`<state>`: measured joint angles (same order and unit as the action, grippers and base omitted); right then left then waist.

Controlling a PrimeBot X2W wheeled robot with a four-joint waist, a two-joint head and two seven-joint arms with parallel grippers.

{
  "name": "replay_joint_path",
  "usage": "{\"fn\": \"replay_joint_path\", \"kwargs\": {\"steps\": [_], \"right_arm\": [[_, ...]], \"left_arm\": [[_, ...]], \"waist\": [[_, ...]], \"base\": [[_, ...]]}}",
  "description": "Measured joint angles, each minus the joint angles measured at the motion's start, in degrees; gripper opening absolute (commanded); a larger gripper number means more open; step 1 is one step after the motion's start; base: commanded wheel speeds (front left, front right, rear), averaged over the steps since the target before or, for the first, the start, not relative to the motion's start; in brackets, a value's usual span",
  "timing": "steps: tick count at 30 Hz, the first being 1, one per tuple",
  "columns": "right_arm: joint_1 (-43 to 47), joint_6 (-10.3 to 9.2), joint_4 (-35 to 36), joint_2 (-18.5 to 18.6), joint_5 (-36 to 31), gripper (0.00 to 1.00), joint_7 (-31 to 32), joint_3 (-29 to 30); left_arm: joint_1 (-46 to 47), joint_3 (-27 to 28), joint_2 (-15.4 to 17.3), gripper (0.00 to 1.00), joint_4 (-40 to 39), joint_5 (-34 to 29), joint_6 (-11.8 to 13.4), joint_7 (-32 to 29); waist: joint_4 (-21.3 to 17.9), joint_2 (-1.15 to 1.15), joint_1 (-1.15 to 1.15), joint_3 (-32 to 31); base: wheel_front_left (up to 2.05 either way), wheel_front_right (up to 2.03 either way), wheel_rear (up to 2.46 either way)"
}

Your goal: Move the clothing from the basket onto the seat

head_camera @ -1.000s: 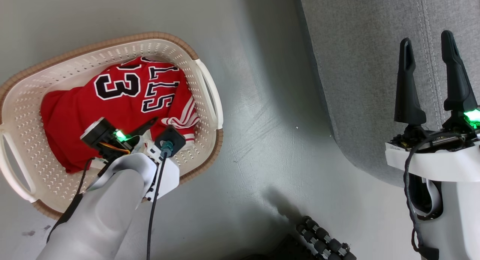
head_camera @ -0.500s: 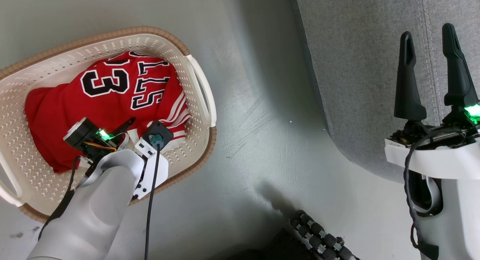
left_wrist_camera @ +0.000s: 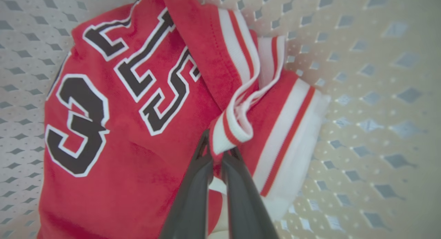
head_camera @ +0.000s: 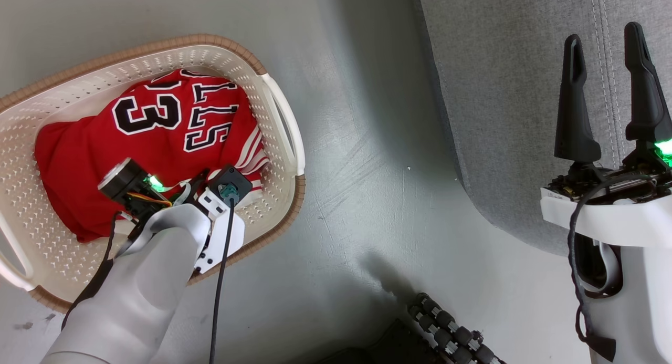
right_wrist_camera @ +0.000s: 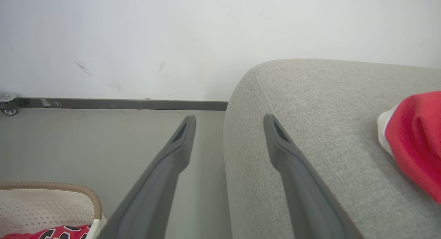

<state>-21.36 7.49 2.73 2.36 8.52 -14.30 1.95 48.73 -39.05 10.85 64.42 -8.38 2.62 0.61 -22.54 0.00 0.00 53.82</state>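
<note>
Cream-white perforated plastic forms the basket at the left of the head view, brown-rimmed and standing on the grey floor. Inside it lies the red jersey, crumpled, with its black-and-white block letters and a large "3" facing up. Its white-striped edging is bunched at the side nearest the basket's right handle. Your left gripper reaches down into the basket at the jersey's near right edge. In the left wrist view its two dark fingers are pressed together, clamped on a fold of the red-and-white striped trim, with the perforated basket wall behind. Moving right, bare floor separates the basket from the light-grey woven seat, whose rounded corner and stitched double seam fill the upper right of the head view. Your right gripper shows against the seat, its fingers spread well apart and holding nothing. In the right wrist view those fingers frame the seat's rounded corner, with a pale wall and a dark baseboard beyond. At the far right, a second red garment with a white edge lies on the seat cushion.
</note>
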Motion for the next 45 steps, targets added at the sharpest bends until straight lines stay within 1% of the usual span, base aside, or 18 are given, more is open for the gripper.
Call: {"fn": "replay_joint_path", "kwargs": {"steps": [7,13,16,20,28,45], "right_arm": [[-0.07,0.00,0.11,0.00,-0.01,1.00,0.00,0.93],[-0.66,0.00,0.11,0.00,-0.01,1.00,0.00,1.05],[-1.31,0.00,0.05,0.00,0.00,1.00,0.00,0.98],[-1.41,0.00,-0.11,0.01,0.00,1.00,0.00,0.93],[-2.64,0.00,-0.63,0.02,-0.45,1.00,-0.01,0.98],[-3.56,0.00,-2.00,0.07,-4.06,1.00,-0.09,1.27]], "left_arm": [[0.64,-0.02,0.02,0.00,0.27,-0.27,0.67,2.03],[1.06,0.30,-0.15,0.00,0.14,-0.26,1.93,3.97],[1.40,0.51,-0.14,0.00,-0.30,-0.14,1.94,5.41],[2.21,1.89,-0.54,0.00,-0.71,1.20,3.01,6.95],[2.25,2.37,-1.51,0.00,-1.62,1.71,3.91,10.20],[1.95,3.09,-2.66,0.00,-3.54,3.86,4.45,12.61]], "waist": [[0.45,0.00,0.00,-0.32],[1.16,0.00,0.00,-0.89],[1.82,0.00,0.00,-1.44],[2.57,0.00,0.00,-2.12],[4.06,0.00,0.00,-4.01],[7.72,0.00,0.00,-9.33]], "base": [[0.00,0.00,0.00],[0.00,0.00,0.00],[0.00,0.00,0.00],[0.00,0.00,0.00],[0.00,0.00,0.00],[0.00,0.00,0.00]]}}
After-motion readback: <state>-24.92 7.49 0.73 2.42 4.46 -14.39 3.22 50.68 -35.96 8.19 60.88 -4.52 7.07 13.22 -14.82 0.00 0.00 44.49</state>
